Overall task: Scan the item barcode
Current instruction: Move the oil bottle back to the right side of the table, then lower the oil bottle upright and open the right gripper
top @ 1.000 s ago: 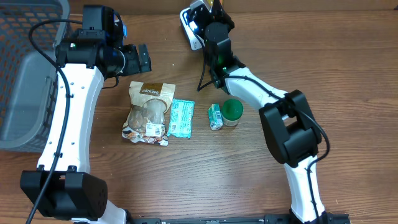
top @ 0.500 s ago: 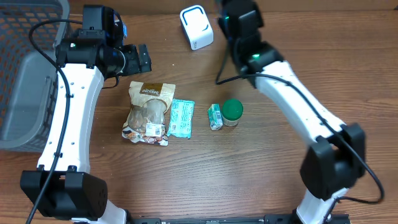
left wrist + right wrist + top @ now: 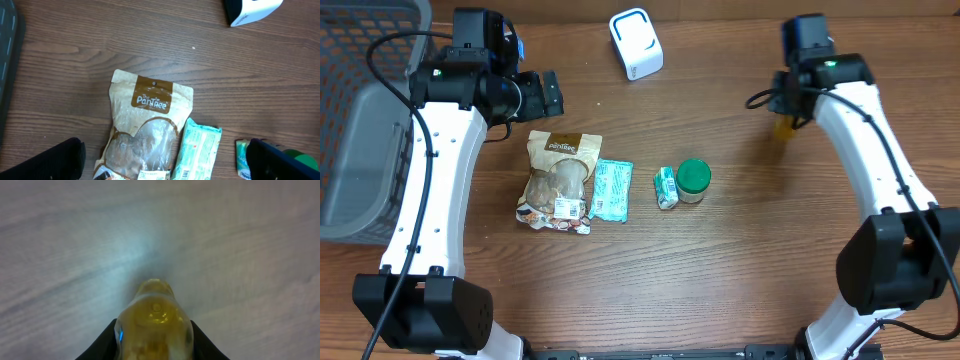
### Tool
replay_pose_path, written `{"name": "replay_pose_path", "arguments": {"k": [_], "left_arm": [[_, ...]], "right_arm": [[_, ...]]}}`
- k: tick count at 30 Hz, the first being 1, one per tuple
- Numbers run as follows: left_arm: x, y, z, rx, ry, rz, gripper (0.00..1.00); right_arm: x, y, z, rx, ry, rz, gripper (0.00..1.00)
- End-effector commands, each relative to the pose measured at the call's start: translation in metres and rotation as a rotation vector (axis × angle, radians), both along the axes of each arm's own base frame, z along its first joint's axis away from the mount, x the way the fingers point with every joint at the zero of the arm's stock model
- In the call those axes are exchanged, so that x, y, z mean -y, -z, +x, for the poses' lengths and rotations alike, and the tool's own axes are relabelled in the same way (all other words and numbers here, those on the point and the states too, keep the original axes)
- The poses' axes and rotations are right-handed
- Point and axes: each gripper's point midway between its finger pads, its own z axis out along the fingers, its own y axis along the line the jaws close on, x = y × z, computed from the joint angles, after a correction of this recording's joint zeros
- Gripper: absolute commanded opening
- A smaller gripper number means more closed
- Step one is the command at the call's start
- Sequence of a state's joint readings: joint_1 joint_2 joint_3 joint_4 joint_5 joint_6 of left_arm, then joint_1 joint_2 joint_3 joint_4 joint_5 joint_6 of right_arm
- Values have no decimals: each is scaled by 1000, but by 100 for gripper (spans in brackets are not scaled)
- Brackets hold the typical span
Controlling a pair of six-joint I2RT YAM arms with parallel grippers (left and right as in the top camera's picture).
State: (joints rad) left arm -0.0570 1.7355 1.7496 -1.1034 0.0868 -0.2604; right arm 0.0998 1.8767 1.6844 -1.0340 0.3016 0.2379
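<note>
Grasping a small yellow item (image 3: 154, 311), the right claw (image 3: 153, 345) has a dark finger pressed against each side of it. In the right wrist view the item is rounded and translucent amber, and it sticks out beyond the fingertips. That view is blurred, so no label or barcode can be made out. From overhead the yellow item (image 3: 782, 128) shows just below the right claw (image 3: 786, 112), over the far right part of the table (image 3: 740, 290). Whether it touches the wood cannot be told.

The white scanner (image 3: 636, 43) stands at the far edge of the table, well apart from the item and to its left.

Near the middle of the table lies a row of goods. From left to right they are a brown snack pouch (image 3: 558, 180), a teal packet (image 3: 612, 190) touching its right edge, then, after a gap, a small green carton (image 3: 665, 187) against a green-lidded jar (image 3: 693, 180).

The left claw (image 3: 542, 95) hovers just beyond the far end of the pouch. Its fingers are spread wide and grasp nothing. In its own wrist view the pouch (image 3: 145, 130) lies between the fingertips.

A grey mesh basket (image 3: 370, 120) stands at the far left.
</note>
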Motion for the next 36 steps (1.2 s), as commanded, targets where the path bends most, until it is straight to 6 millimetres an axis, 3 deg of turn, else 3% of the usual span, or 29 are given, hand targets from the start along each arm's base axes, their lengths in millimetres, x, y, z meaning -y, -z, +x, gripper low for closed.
{"name": "replay_pose_path", "arguments": {"k": [1,5,10,17,30,33,36], "left_arm": [[0,-4,2,13,13,-3,100],[0,-4,2,13,13,-3,100],[0,-4,2,13,13,-3,99],[0,-4,2,13,13,-3,100],[0,-4,2,13,13,-3,100],[0,-4,2,13,13,-3,100],[0,-4,2,13,13,-3,100]], "right_arm": [[1,-7,-13,-21,50,147,17],[14,3,-35,-115,86,157,18],[15,11,-55,-199,96,153,19],[12,25,-66,-246,94,168,21],[12,48,-65,-241,93,168,25],[12,54,-67,-247,93,168,32],[12,59,-68,-252,94,167,46]]}}
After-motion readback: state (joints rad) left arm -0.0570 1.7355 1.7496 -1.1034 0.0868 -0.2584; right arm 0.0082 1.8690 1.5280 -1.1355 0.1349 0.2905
